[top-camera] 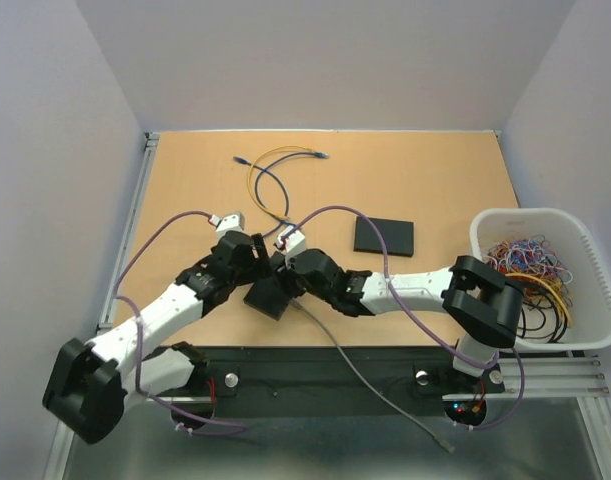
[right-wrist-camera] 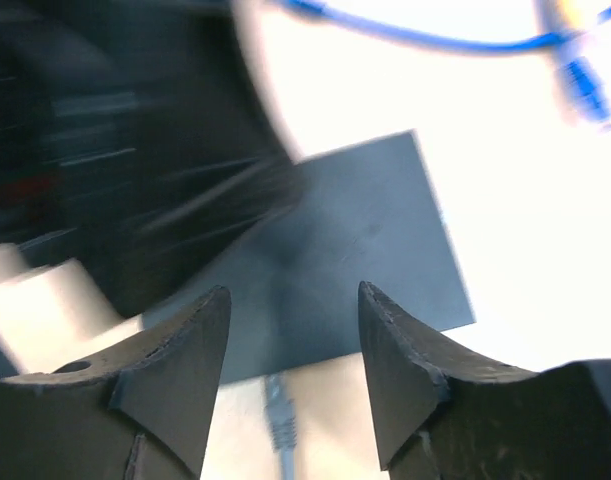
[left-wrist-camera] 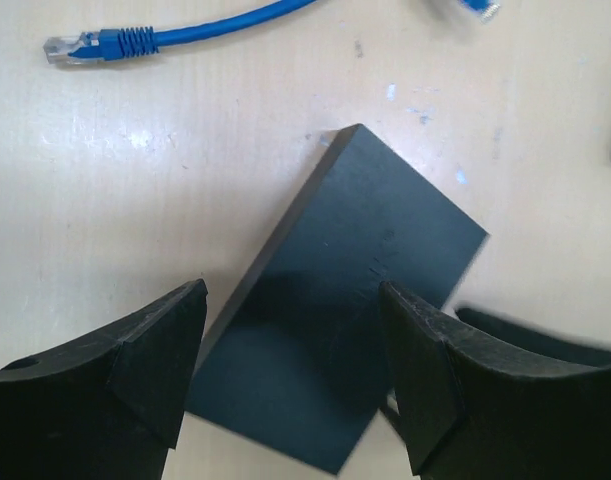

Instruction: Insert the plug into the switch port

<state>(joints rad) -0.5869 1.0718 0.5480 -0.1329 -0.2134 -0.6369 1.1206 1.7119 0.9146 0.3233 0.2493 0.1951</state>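
The switch (top-camera: 268, 298) is a flat black box lying at the near middle of the table, with both arms meeting over it. My left gripper (left-wrist-camera: 293, 290) is open, its fingers straddling the switch (left-wrist-camera: 345, 290) from above. My right gripper (right-wrist-camera: 295, 290) is open too. Below and between its fingers the grey plug (right-wrist-camera: 278, 400) lies with its tip at the near edge of the switch (right-wrist-camera: 355, 240). How deep it sits I cannot tell. Its grey cable (top-camera: 365, 375) trails off over the table's front edge. Neither gripper holds anything.
A second black box (top-camera: 384, 236) lies to the right of centre. Blue and yellow cables (top-camera: 270, 175) curl at the back, and a blue plug (left-wrist-camera: 95, 45) shows in the left wrist view. A white basket (top-camera: 585, 250) of cables stands at the right edge.
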